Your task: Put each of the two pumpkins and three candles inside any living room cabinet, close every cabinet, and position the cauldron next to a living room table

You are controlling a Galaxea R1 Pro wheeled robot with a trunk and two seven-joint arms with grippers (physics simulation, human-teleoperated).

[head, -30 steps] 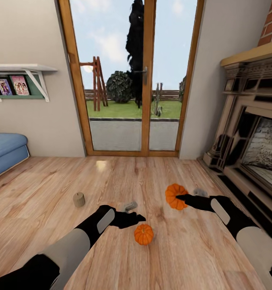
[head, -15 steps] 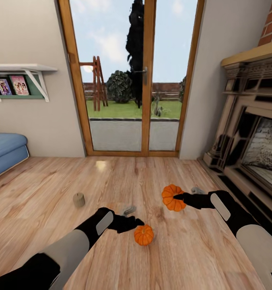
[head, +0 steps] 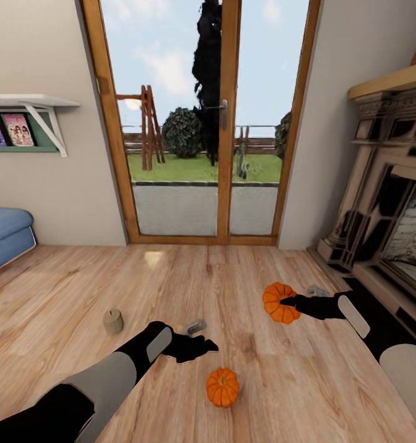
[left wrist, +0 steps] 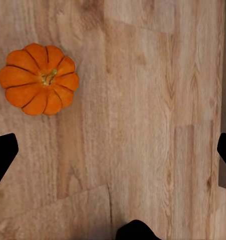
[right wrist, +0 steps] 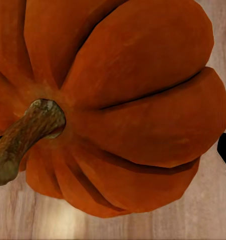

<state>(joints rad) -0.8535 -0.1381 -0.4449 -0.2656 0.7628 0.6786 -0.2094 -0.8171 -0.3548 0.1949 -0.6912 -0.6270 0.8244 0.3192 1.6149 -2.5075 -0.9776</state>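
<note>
My right gripper [head: 292,299] is shut on an orange ribbed pumpkin [head: 279,302], held a little above the wooden floor. Up close in the right wrist view, this pumpkin [right wrist: 123,105] shows its brown stem. The second pumpkin [head: 222,386] lies on the floor, nearer me than my left gripper [head: 203,336]. That gripper hovers open with nothing in it. In the left wrist view the floor pumpkin [left wrist: 38,78] lies off to one side, outside the spread fingertips [left wrist: 2,155]. A stubby beige candle [head: 113,321] stands on the floor to the left.
Straight ahead is a glass door [head: 202,123] with a wooden frame. A stone fireplace [head: 386,227] lines the right side. A blue sofa [head: 5,237] and a wall shelf [head: 29,104] are at the left. Wooden floor [head: 189,277] stretches between them.
The whole picture has shifted, so the camera moved. The right gripper keeps its hold on the pumpkin. The floor pumpkin now lies farther from the left gripper's tips.
</note>
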